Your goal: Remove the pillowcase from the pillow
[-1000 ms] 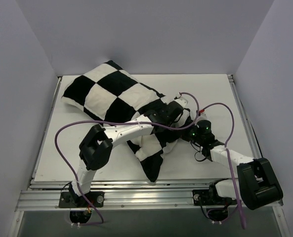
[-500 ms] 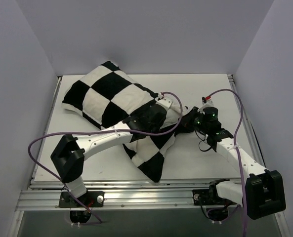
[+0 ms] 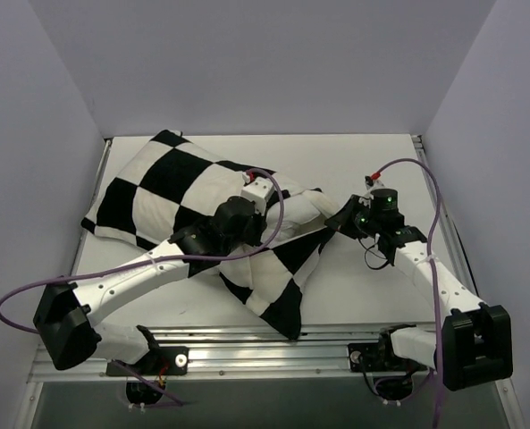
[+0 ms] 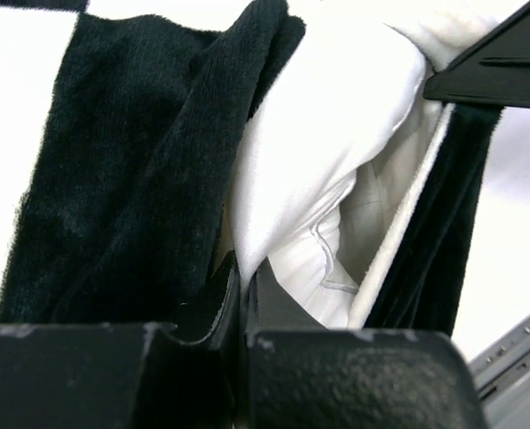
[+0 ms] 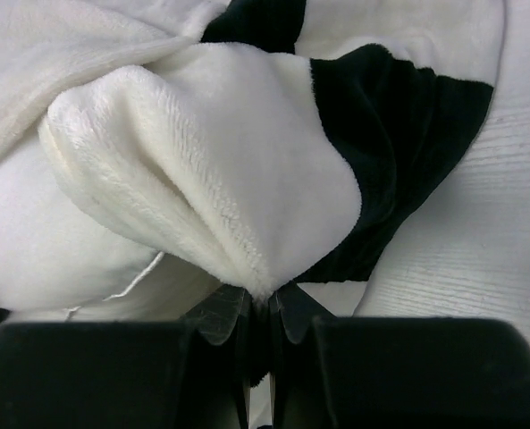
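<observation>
The black-and-white checkered pillowcase [image 3: 171, 192] lies across the table from far left to the front middle. The plain white pillow [image 3: 305, 210] bulges out of its open end near the centre. My left gripper [image 3: 269, 228] reaches into that opening and is shut on a fold of the white pillow [image 4: 336, 134], with black pillowcase plush [image 4: 139, 179] beside it. My right gripper [image 3: 339, 220] is shut on the pillowcase's edge [image 5: 247, 161], at the right of the opening. Smooth pillow fabric [image 5: 50, 241] shows under it. Each gripper shows in its own wrist view: left [image 4: 244, 277], right [image 5: 263, 299].
The white table [image 3: 381, 161] is walled on the left, back and right. An aluminium rail [image 3: 265, 353] runs along its front edge. Purple cables loop from both arms, one [image 3: 14, 299] hanging off the front left. A right finger [image 4: 497, 67] shows in the left wrist view.
My left arm has swung back to the left, dragging the pillow and case leftward. My right gripper has kept its hold and moved slightly up and right. More white pillow shows at the opening.
</observation>
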`<state>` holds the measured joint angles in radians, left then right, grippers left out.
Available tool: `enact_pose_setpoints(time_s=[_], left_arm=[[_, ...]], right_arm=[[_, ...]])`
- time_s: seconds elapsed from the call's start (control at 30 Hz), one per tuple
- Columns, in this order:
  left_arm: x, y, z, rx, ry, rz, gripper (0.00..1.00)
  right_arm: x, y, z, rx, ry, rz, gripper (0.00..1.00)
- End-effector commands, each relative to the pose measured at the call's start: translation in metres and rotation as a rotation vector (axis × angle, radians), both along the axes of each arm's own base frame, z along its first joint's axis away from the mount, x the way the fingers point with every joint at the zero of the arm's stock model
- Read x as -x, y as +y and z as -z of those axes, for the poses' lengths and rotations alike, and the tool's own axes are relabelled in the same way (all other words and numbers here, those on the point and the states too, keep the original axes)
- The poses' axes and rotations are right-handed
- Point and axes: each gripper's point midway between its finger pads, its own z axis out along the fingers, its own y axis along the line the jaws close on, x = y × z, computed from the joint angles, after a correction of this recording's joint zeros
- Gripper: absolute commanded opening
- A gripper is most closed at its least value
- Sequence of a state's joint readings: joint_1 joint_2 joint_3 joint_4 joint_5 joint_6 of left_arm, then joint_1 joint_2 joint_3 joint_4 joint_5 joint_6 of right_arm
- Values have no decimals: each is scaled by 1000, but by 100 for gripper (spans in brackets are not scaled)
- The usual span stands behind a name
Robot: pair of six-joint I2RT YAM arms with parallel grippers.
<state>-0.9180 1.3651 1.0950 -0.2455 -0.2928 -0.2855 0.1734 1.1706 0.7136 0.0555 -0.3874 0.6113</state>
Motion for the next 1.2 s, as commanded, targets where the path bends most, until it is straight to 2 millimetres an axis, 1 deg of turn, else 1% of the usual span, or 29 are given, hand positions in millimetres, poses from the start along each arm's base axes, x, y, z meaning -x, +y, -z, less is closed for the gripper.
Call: enact_pose_setpoints(time_s=[0.0,0.03,0.07,0.13,0.17,0.23,0.37,0.47,0.5,0.6,0.63,0.67,0.7,0.73,0.77,0.8,0.83,0.87,0.9,0.93,0.97,1.0,1.03,1.07,1.17], left_arm=[[4,60,-12,-58,-13,-78,2],[6,60,-14,-47,-14,-65,2],[6,60,-25,-13,-39,-56,2],[15,52,-29,18,-42,30,2],[19,50,-40,51,-69,57,2],[26,47,-44,78,-72,106,2],[41,52,-48,107,-51,135,2],[44,62,-49,126,-52,94,2],[44,64,-50,140,-46,74,2],[30,60,-55,171,-53,10,2],[19,51,-58,176,-57,-2,2],[12,45,-62,183,-62,-11,2],[5,37,-63,185,-61,-12,2],[-9,24,-52,164,-41,-13,2],[-18,12,-70,192,-66,-9,2],[-26,4,-71,191,-67,-8,2],[-39,-9,-56,163,-43,-9,2],[-46,-15,-56,160,-43,-11,2],[-54,-25,-72,183,-64,-7,2],[-64,-33,-59,160,-46,-13,2],[-70,-36,-58,161,-42,-23,2],[-76,-42,-66,181,-48,-29,2],[-82,-47,-56,168,-31,-34,2],[-86,-51,-55,170,-27,-38,2],[-94,-66,-47,183,-2,-30,2]], right_arm=[[-23,-69,20,218,-11,203,0],[-21,-67,25,215,-1,188,0],[-20,-64,31,213,19,169,0],[-20,-64,39,223,40,152,0],[-20,-65,46,231,64,148,0],[-23,-63,46,221,61,142,0],[-38,-60,37,205,38,141,0],[-43,-58,39,202,44,137,0],[-43,-54,38,185,42,118,0],[-38,-38,36,155,31,65,0],[-35,-33,31,148,14,48,0],[-30,-22,29,152,7,18,0],[-27,-18,26,158,0,9,1],[-25,-16,17,169,-26,15,2],[-20,-12,15,179,-30,5,7],[-15,-3,10,184,-44,-20,9],[-12,0,-2,182,-77,-28,13],[-7,2,-8,183,-86,-36,24],[-5,6,-14,181,-103,-48,30],[-3,6,-33,169,-152,-47,36],[6,6,-34,172,-137,-54,44],[8,6,-41,163,-147,-44,50],[14,10,-55,144,-181,-47,55],[16,11,-62,133,-187,-44,62],[25,24,-80,79,-210,-43,68]])
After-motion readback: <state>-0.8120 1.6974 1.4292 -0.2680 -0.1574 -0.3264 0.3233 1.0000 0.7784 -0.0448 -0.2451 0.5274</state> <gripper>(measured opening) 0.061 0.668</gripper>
